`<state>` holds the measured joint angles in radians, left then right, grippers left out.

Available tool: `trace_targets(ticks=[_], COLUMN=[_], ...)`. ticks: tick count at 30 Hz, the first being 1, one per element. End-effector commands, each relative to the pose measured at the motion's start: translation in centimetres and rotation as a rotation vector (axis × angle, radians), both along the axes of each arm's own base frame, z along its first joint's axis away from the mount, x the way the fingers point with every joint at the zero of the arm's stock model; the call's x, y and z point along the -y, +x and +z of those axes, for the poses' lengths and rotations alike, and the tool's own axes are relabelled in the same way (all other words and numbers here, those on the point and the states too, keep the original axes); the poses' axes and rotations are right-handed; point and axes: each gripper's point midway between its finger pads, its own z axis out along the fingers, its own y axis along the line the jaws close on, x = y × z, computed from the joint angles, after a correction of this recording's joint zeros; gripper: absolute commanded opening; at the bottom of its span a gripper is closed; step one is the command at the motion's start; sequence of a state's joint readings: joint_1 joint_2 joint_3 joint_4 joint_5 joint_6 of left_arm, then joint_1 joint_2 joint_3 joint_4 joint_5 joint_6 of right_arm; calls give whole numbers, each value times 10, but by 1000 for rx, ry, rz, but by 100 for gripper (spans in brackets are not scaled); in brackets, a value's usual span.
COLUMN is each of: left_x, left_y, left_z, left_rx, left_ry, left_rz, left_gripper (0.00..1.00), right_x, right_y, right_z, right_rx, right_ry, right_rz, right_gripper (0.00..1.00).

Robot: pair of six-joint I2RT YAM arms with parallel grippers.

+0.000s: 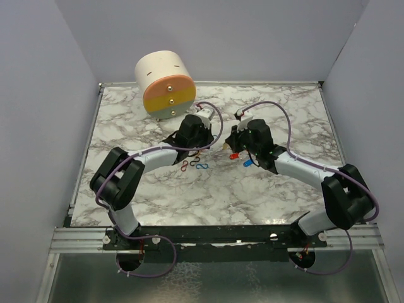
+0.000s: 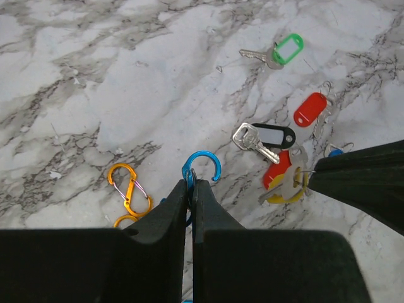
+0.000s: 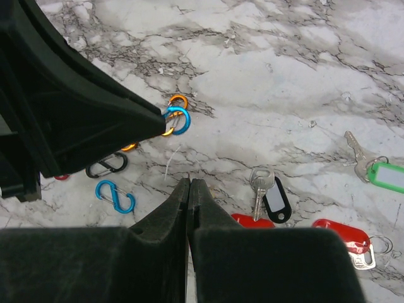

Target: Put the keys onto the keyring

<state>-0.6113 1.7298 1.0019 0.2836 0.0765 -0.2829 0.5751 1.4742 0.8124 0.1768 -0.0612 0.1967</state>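
Note:
My left gripper [image 2: 192, 182] is shut on the keyring [image 2: 203, 166], a blue figure-8 clip whose open upper loop sticks out past the fingertips. My right gripper [image 3: 190, 181] is shut on the thin wire ring of a yellow-tagged key [image 2: 285, 188], which hangs at its tip just right of the clip. Other keys lie on the marble below: a green-tagged one [image 2: 282, 49], a red-tagged one [image 2: 310, 108], a black-tagged one [image 2: 265, 137] and a small blue one [image 2: 336, 151]. In the right wrist view the left gripper [image 3: 161, 120] holds the blue clip [image 3: 178, 120] up and to the left.
Loose clips lie on the marble: orange [image 2: 129, 188], black [image 3: 107, 165] and blue [image 3: 115, 196]. A cream, orange and grey drum [image 1: 165, 84] stands at the back left. Grey walls close in the table on three sides.

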Motion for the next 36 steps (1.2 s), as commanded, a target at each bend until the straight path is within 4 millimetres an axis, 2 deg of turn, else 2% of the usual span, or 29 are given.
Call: trace_targets(ticks=[1, 10, 26, 36], left_x=[11, 26, 36, 41], left_y=[-16, -23, -25, -29], left_z=[18, 25, 35, 35], left_rx=[-6, 2, 19, 21], left_ry=[-24, -29, -33, -24], left_rz=[-12, -38, -66, -80], left_gripper=[0, 0, 0, 0], right_x=[-13, -15, -20, -21], right_y=[4, 4, 5, 5], right_z=[12, 9, 0, 3], right_rx=[27, 21, 2, 9], right_ry=[31, 31, 29, 38], right_rz=[38, 47, 66, 69], right_gripper=[1, 1, 1, 1])
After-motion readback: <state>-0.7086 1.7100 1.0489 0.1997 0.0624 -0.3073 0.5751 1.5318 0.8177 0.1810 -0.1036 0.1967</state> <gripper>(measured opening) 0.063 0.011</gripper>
